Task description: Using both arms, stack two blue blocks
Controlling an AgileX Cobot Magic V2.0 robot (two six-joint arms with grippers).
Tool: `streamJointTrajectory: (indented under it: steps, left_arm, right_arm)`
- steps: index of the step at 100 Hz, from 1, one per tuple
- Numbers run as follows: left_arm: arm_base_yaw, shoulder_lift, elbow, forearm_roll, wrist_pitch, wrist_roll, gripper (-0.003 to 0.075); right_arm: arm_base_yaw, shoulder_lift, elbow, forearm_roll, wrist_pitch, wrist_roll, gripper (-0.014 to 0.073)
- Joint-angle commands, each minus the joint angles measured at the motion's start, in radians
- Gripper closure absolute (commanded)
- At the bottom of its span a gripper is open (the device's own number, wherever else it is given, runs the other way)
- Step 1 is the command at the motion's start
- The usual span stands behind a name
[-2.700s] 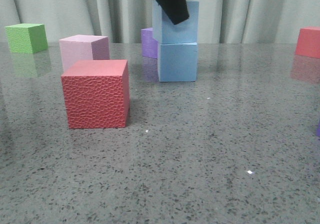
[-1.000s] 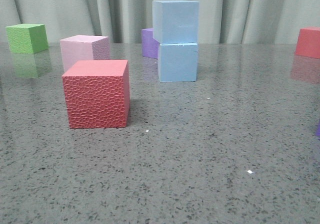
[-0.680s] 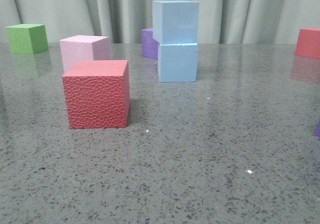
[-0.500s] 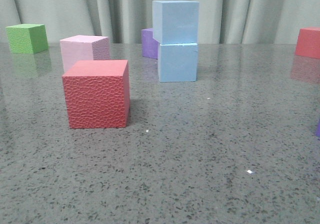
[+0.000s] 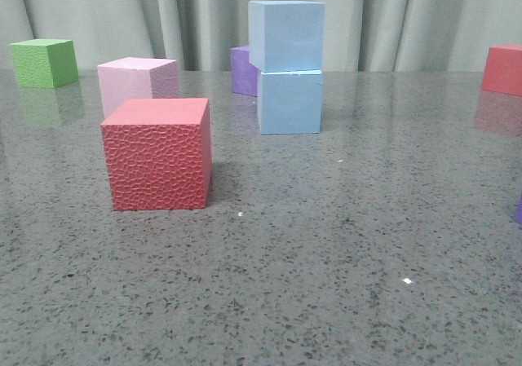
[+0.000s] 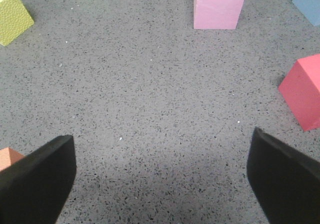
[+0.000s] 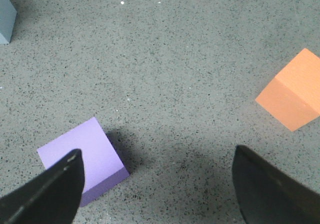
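The two blue blocks are stacked: the upper block sits on the lower block toward the back of the table, its left edge overhanging a touch and its face turned slightly off the one below. Nothing grips either of them, and no arm shows in the front view at all. The left gripper hangs over bare table with its fingers spread wide and nothing between them; a pink cube and a red cube lie ahead of it, and just a blue corner peeks in at the frame's edge beyond the red one. The right gripper is just as wide apart and empty, with a purple cube by one finger, an orange cube off the other side, and a grey-blue corner far out. So the stack lies well away from both claws, off to the side of each; which arm is nearer I can't say. By my reading the job looks done, and any further move would be a retreat, with a nudge to that offset top block as the only real risk.
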Motion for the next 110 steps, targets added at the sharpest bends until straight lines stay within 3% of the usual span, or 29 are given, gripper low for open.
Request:
streamJointTrajectory:
  steps: [1,10,17,32,49,54,110]
  left_arm:
    - [0.001,-0.001,-0.026,-0.016,-0.065,-0.010,0.0104]
    - [0.001,-0.001,-0.026,-0.016,-0.065,-0.010,0.0206]
    - [0.001,-0.001,-0.026,-0.016,-0.065,-0.010,0.0311]
    - [0.001,-0.001,-0.026,-0.016,-0.065,-0.010,0.0532]
    - [0.001,-0.001,-0.026,-0.016,-0.065,-0.010,0.0740]
    - [0.001,-0.001,-0.026,-0.016,-0.065,-0.010,0.0739]
    - [0.001,-0.001,-0.026,-0.016,-0.065,-0.010,0.0739]
  right_arm:
    - [-0.008,-0.003,-0.020,-0.010,-0.055,-0.006,0.0000]
    - [-0.008,-0.003,-0.020,-0.010,-0.055,-0.006,0.0057]
    - [-0.008,-0.003,-0.020,-0.010,-0.055,-0.006,0.0148]
    - [-0.008,-0.003,-0.020,-0.010,-0.055,-0.006,0.0436]
    - [-0.008,-0.003,-0.020,-0.010,-0.055,-0.006,0.0680]
    - [-0.008,-0.003,-0.020,-0.010,-0.055,-0.006,0.0722]
    - [-0.008,-0.003,-0.020,-0.010,-0.056,-0.006,0.0716]
